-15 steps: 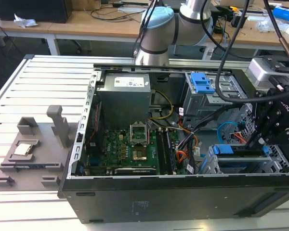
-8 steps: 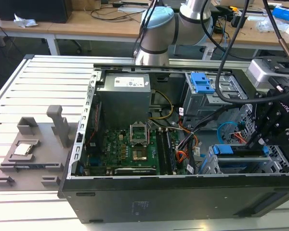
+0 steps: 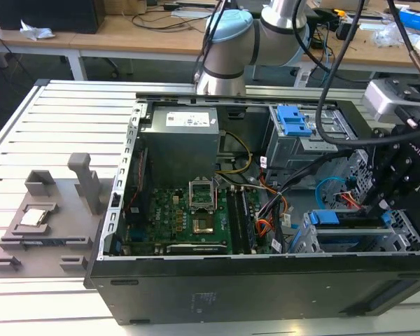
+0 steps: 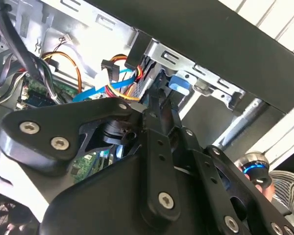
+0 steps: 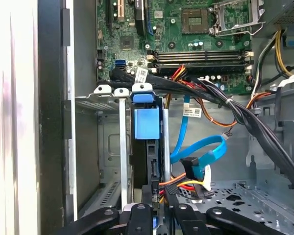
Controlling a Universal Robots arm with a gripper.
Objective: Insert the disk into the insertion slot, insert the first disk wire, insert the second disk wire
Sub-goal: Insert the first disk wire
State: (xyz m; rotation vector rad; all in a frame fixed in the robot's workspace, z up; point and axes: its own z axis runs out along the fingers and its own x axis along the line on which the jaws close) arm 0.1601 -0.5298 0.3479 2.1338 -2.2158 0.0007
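Blue-framed disk (image 5: 147,125) sits in the insertion slot (image 5: 123,156) already. The gripper (image 5: 159,209) has its jaws pinched on the red and orange 1st disk wire (image 5: 178,182) at the disk's edge. I think its plug needs 1 straight, gentle push.

Pale slatted metal table (image 3: 63,119) spreads from jaws toward exterior view's left. Its slats (image 5: 10,122) glare white near jaws in first wrist view. Wooden workbenches (image 3: 126,35) well apart from jaws, at back, on white legs. Loose cables (image 3: 161,17) and black box (image 3: 49,14) on benchtops. Dark floor (image 3: 28,70) beneath benches. Light bright, even.
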